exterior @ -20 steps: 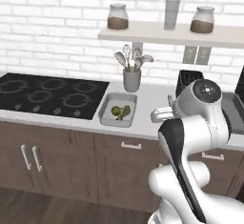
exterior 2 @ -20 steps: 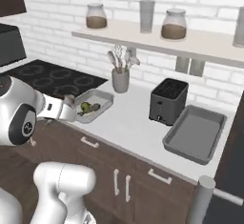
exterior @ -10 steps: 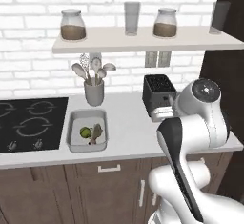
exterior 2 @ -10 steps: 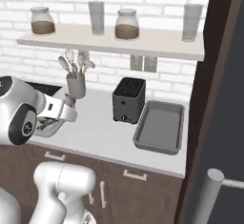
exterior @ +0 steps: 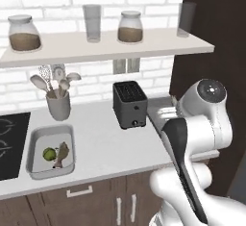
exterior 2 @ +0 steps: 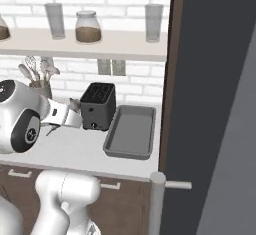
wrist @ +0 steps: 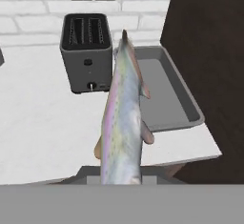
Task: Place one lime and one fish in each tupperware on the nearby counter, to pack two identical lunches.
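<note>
So you're looking at the jaws clenched on the silvery fish (wrist: 121, 123), which is sticking straight out along the hand view with its tail end pointing toward the back wall. The fingertips themselves are hiding under the fish, so you're not seeing them directly. In the hand view the fish is hanging in the air over the worktop (wrist: 38, 123), lined up between the black toaster (wrist: 86, 51) and the darker grey tupperware (wrist: 171, 99).

That grey tupperware (exterior 2: 131, 131) is sitting on the worktop just right of the toaster (exterior 2: 98, 106), right up against the dark tall cabinet (exterior 2: 210, 79), and it's looking bare inside. In the right base view you're catching the hand poking out left of the toaster, with a bit of the fish (exterior 2: 75, 104) showing at its end.

Over in the left base view the whitish tupperware (exterior: 50, 151) is lying on the worktop near the cooktop (exterior: 9, 143), well apart from the grey one. It's holding a lime (exterior: 48, 154) and the brown-olive fish (exterior: 62, 154) side by side, touching or nearly so. Behind it a utensil crock (exterior: 57, 105) is standing with spoons in it, and up on the wall shelf (exterior: 105, 47) jars and glasses are lined up.
</note>
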Controlling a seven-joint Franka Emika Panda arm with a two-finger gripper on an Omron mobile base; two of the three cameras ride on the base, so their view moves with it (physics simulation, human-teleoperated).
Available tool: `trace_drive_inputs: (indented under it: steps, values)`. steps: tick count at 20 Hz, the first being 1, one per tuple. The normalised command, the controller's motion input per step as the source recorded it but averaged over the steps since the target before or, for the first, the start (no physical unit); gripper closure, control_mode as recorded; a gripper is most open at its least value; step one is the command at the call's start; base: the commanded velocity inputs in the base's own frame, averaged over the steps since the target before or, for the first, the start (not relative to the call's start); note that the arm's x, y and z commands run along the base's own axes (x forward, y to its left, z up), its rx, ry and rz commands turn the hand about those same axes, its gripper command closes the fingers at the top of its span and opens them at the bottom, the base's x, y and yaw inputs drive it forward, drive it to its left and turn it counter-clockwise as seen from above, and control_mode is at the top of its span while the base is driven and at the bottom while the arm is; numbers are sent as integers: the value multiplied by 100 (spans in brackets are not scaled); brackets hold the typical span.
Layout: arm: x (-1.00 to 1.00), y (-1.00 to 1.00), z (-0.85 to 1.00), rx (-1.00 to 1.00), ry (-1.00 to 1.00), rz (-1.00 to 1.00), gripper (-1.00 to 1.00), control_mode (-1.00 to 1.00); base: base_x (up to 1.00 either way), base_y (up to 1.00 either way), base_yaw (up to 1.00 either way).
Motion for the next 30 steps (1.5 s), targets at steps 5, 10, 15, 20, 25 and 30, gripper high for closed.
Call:
trace_drive_inputs:
  steps: [5,10,15,20,25,30]
  values:
    - [39,-16,-10,0,1,-3,100,-100,44,-3,-4]
    - [93,-77,-73,2,6,-7,100,-100,0,0,0]
    - [82,-73,-98,0,1,-1,100,-100,0,0,0]
    - [87,-56,-100,0,3,0,100,-100,0,0,0]
    - [100,-37,-61,3,4,0,100,-100,0,0,0]
    - [100,-8,-38,8,25,0,-100,-100,0,0,0]
